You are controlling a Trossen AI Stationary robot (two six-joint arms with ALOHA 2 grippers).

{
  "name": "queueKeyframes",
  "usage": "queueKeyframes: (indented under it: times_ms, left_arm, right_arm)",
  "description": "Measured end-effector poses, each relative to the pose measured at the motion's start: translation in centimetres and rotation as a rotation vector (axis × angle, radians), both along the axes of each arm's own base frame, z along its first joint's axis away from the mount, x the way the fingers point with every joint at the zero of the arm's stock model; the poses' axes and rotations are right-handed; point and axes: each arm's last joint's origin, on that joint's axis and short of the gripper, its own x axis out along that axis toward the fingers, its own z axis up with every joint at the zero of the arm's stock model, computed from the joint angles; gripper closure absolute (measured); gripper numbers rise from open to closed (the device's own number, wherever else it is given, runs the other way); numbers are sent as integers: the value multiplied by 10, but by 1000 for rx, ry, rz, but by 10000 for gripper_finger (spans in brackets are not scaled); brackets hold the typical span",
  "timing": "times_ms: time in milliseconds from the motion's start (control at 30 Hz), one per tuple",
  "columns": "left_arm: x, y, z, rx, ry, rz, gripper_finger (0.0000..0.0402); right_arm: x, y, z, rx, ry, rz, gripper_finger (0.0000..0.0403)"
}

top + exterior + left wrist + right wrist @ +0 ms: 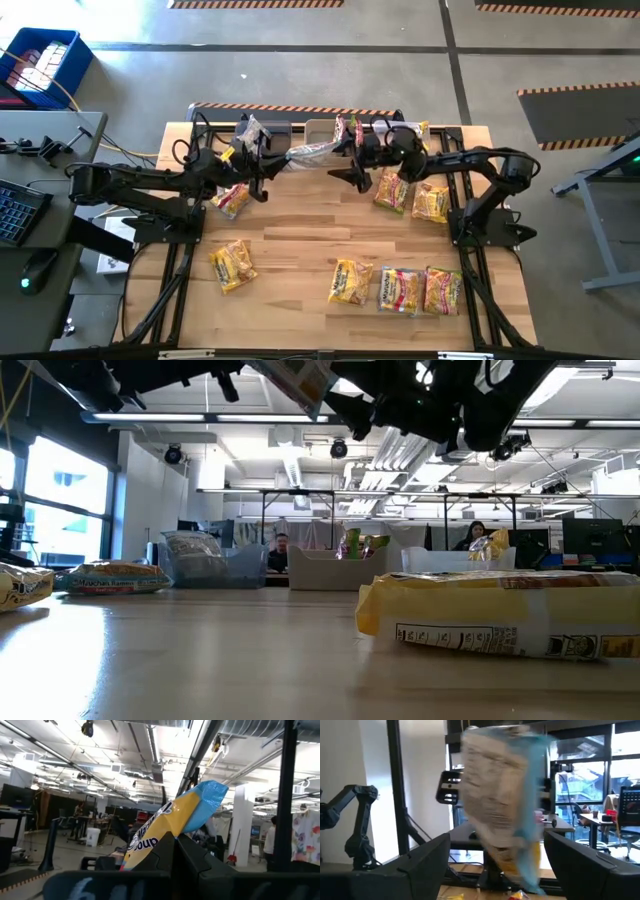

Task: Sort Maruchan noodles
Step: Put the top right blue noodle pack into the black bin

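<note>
Above the bins: left gripper (268, 165) fingers are clenching a noodle packet (172, 822), lifting it mid-air for handover.
Opposite: right gripper (345, 172) fingers are spreading wide, waiting to receive it.

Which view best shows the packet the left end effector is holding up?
The left wrist view: the packet is near its middle, clamped in the left end effector. The right wrist view blurs it; the high view shows it small; the low view shows only a corner.
</note>
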Motion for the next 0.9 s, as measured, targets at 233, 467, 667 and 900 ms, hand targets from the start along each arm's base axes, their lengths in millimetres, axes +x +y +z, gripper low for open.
queueKeyframes:
  times_ms: [233, 467, 667, 900]
  left_arm:
    - [-1, -1, 2, 6, -23, -39, 401]
    - [-1, -2, 3, 5, -33, -53, 401]
    - [-2, -2, 3, 6, -36, -52, 401]
    - [-3, -2, 6, 12, -63, -53, 401]
  right_arm:
    - [-1, -1, 1, -3, -10, 21, 88]
    - [0, 8, 5, -19, -53, 53, 88]
    - [3, 18, 8, -27, -97, 3, 88]
    - [16, 21, 11, -24, -110, 13, 88]
